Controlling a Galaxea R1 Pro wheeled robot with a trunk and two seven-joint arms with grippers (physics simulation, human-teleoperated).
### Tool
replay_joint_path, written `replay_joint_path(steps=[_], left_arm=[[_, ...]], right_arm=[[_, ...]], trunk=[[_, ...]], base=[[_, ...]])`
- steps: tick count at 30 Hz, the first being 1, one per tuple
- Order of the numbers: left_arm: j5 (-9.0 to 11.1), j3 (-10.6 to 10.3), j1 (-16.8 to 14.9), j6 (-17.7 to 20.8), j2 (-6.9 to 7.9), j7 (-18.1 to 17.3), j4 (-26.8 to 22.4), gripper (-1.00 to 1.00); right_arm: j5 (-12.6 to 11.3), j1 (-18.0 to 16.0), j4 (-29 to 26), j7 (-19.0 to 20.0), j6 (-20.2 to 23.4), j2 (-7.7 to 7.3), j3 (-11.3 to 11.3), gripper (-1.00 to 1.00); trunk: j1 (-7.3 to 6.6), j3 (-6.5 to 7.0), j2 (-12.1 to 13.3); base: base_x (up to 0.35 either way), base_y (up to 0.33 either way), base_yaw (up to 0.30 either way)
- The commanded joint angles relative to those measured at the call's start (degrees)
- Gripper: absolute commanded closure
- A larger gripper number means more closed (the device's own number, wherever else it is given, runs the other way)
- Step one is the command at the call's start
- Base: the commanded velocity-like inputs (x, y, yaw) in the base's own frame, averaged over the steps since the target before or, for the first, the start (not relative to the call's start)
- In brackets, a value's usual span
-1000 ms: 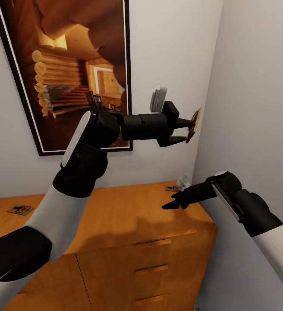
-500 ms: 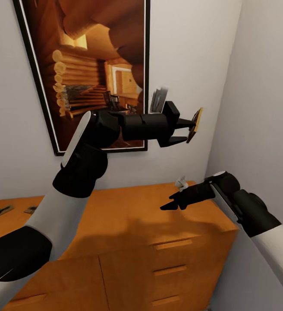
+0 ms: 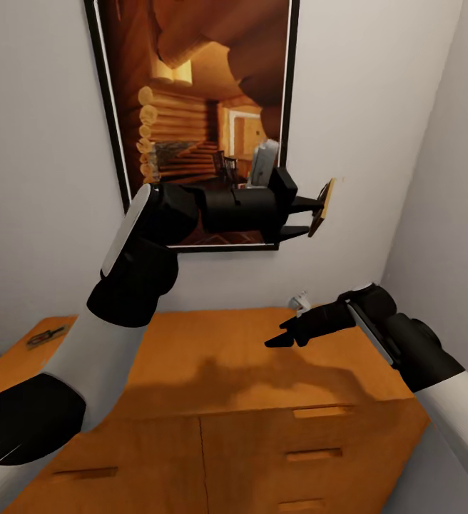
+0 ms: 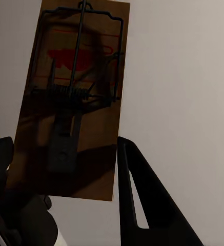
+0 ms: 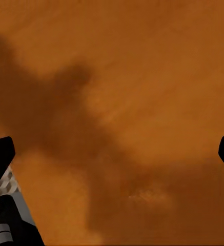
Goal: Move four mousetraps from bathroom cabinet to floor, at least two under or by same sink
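Overhead, framed picture (image 3: 198, 121); below, cabinet (image 3: 234, 371) top.

No readable text.
Flat tan-brown wooden mousetrap (image 4: 73, 102) carries a red printed mark at its 12 o'clock end, illegible.

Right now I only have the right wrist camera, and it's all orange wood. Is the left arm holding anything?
Observer: Yes. The left gripper is shut on a mousetrap, held up in front of the wall.
Operator: Any other traps on this wood?
Observer: A second mousetrap lies at the far left end of the cabinet top.
Operator: Where's my right gripper over it?
Observer: The right gripper hangs open and empty above the right part of the top.
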Motion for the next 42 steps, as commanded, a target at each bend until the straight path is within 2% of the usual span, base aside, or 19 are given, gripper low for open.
replay_joint_path(steps=[1,8,13,18,21,24,42], left_arm=[[0.26,0.06,-0.06,0.18,-0.05,0.40,0.02,1.00],[0.28,-0.15,-0.06,0.16,-0.11,0.35,0.02,1.00],[0.25,-1.99,-0.06,0.08,-0.18,-0.01,0.02,1.00],[0.23,-2.77,-0.06,0.14,-0.18,-4.61,0.02,1.00],[0.18,-4.68,-0.06,0.15,-0.15,-8.68,0.02,1.00],[0.14,-5.89,-0.06,0.16,-0.14,-10.25,0.02,1.00],[0.03,-6.55,-0.06,0.07,-0.14,-11.12,0.05,1.00]], right_arm=[[-0.60,-0.05,-0.05,-0.29,0.45,-0.08,0.11,-1.00],[-0.59,-0.05,-0.05,-0.30,0.45,0.00,0.11,-1.00],[-0.54,-0.05,-0.01,-0.36,0.45,0.01,0.11,-1.00],[-0.50,-0.05,0.13,-0.42,0.45,0.01,0.11,-1.00],[-0.49,-0.05,0.22,-0.45,0.45,0.01,0.11,-1.00],[-0.49,-0.05,0.27,-0.50,0.45,0.01,0.11,-1.00],[-0.49,-0.05,0.30,-0.55,0.37,0.10,0.16,-1.00]], trunk=[[0.00,-0.07,-0.04],[0.00,-0.07,-0.04],[0.00,-0.07,-0.04],[0.00,-0.07,-0.04],[0.00,-0.07,-0.04],[0.00,-0.07,-0.04],[0.00,-0.07,-0.04]], base=[[0.000,0.001,0.290],[0.000,0.000,0.290],[0.000,0.000,0.290],[0.000,0.000,0.290],[0.000,0.000,0.290],[0.000,0.000,0.290],[0.000,0.000,0.290]])
